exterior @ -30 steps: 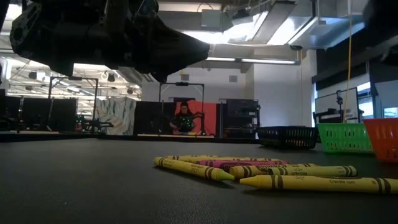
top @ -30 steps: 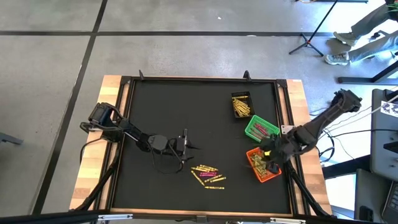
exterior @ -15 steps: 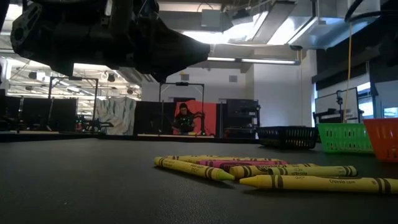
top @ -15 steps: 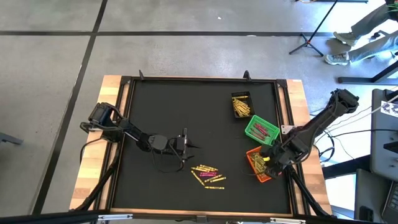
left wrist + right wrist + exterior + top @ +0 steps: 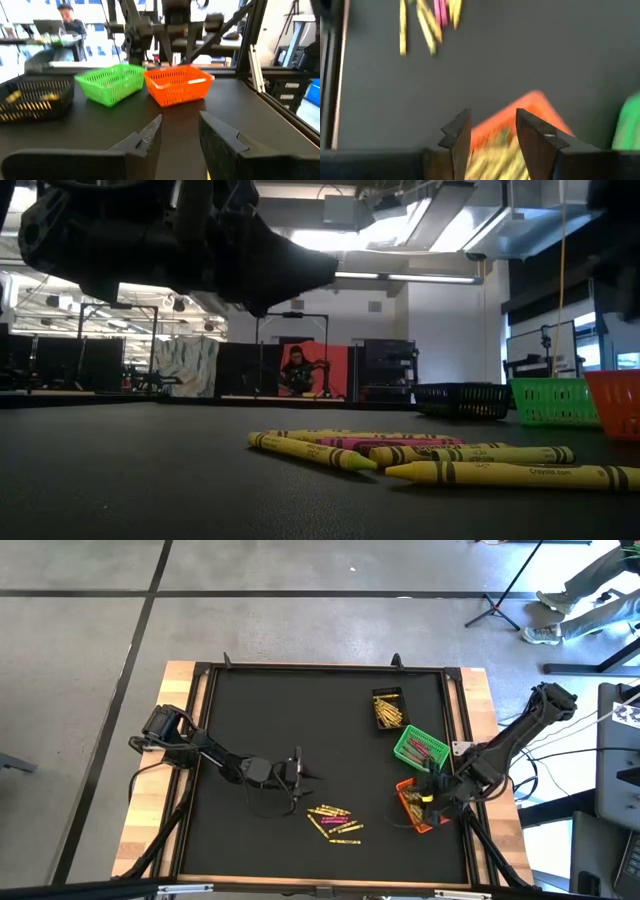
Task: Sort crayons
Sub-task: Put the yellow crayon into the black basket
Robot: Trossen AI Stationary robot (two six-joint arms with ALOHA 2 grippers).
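A loose pile of crayons, mostly yellow with two pink ones, lies flat on the black mat near the table's front; the low view shows these crayons side by side. More crayons fill the black bin, the green bin and the orange bin. My right gripper hangs over the orange bin, pointing steeply down, its fingers open with nothing between them. My left gripper is held level above the mat's middle, left of the pile, open and empty.
The three bins stand in a row along the mat's right side, black farthest and orange nearest. A raised frame borders the mat. People sit in the room beyond the table.
My right gripper has shifted a little toward the table's left and sunk slightly over the orange bin, its wrist rolling as it went. The crayon pile and the left arm have kept still.
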